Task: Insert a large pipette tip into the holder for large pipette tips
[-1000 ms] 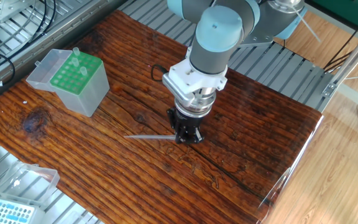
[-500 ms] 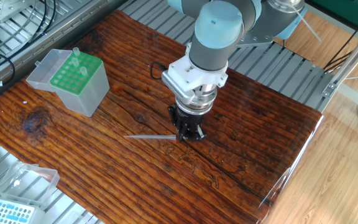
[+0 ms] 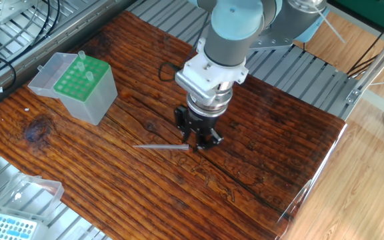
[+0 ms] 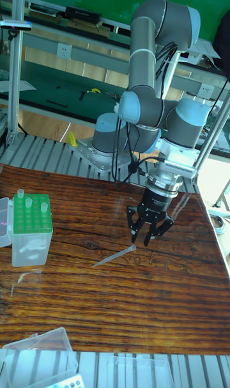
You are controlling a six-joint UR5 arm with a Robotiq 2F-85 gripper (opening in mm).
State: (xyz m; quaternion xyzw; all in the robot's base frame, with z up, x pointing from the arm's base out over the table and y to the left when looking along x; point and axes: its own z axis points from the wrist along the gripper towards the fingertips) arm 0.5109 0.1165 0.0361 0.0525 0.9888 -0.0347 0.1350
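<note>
dark wooden table point(image 3: 279, 147): large pipette tip point(image 3: 160, 147) lying flat, green-topped holder point(image 3: 82, 87) standing.

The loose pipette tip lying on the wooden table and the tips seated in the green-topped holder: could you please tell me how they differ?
The long, thin greyish pipette tip lies flat on the brown wooden table, fully exposed, beside the open gripper. The pale tips stand upright in the translucent box's green perforated top, only their wide upper ends showing. Both look like translucent plastic.
</note>
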